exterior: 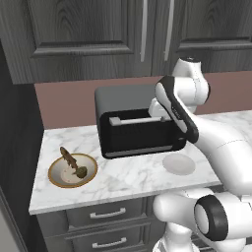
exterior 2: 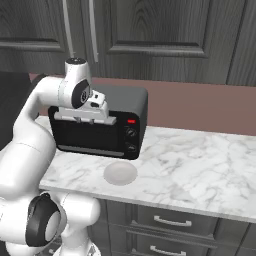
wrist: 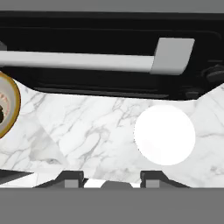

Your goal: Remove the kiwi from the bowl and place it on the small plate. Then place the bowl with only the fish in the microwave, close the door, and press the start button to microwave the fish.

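The bowl (exterior: 72, 171), cream inside with a golden-brown rim, sits at the counter's left end; its rim also shows in the hand view (wrist: 14, 101). In it lie the dark fish (exterior: 67, 158) and the olive-brown kiwi (exterior: 81, 172), side by side. The small plate (exterior: 179, 164) (exterior 2: 120, 173) (wrist: 164, 134) lies bare on the counter, right of the bowl. My gripper (wrist: 112, 179) hangs open and empty above the counter, before the microwave, between bowl and plate. The microwave and its door are in view.
A black boxy microwave with a silver handle (wrist: 87, 61) stands at the back, close behind my hand (exterior 2: 84, 115). Dark cabinets hang above it. The marble counter (exterior 2: 200, 165) runs on to the right, with drawers (exterior: 106, 214) beneath it.
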